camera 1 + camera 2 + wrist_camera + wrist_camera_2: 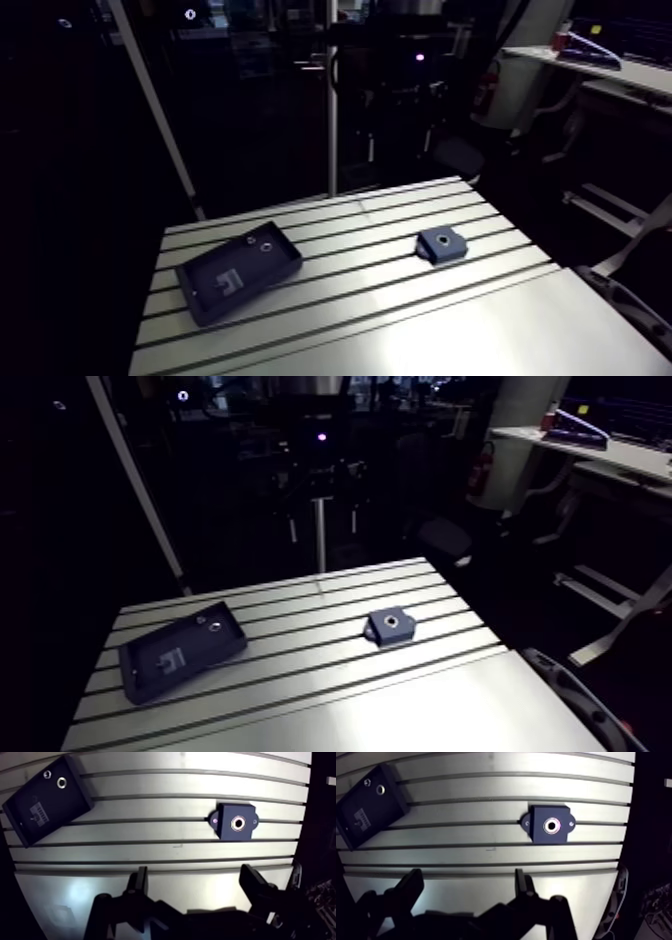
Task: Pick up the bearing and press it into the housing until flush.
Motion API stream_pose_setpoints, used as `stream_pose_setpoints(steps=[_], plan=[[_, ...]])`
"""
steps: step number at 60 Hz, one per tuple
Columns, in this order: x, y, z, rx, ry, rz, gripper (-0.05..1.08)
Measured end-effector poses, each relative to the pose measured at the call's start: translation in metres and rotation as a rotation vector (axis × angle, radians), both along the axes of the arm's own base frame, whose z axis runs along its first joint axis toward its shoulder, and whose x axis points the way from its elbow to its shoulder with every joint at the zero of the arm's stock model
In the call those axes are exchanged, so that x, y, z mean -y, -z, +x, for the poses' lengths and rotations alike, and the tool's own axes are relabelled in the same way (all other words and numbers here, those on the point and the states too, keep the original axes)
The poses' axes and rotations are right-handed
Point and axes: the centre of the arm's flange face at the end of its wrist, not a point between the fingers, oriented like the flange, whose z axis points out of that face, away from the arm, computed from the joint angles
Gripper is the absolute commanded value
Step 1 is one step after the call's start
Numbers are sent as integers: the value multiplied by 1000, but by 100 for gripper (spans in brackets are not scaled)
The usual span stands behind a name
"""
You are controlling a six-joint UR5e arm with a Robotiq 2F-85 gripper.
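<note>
Slotted aluminium table (400,300); dark shallow tray (205,292) lying askew near one edge.

Tray (366,807): well apart from the housing (550,825), one corner clipped by the wrist view's edge
Tray's ring (62,783): end nearer the housing, too small to identify
Tray's pale marking (39,813): too small to read
Housing's bore (238,823): bright-rimmed, contents unclear
Gripper (194,872): short of the housing, body dark and cut off

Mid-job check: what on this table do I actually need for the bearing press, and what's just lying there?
Needed: bearing, probably the larger ring in the dark tray; housing block; end effector, open.
Just lying there: smaller ring beside the bearing; the tray itself.
</note>
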Motion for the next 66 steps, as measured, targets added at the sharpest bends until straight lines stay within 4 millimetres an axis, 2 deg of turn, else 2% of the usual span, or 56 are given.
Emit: stream_pose_setpoints(steps=[10, 31, 46, 66], plan=[[17, -24, -2, -19, -12, 3, 0], [12, -48, 7, -46, 14, -20, 0], [23, -81, 23, -103, 10, -28, 0], [32, -85, 34, -109, 1, -37, 0]])
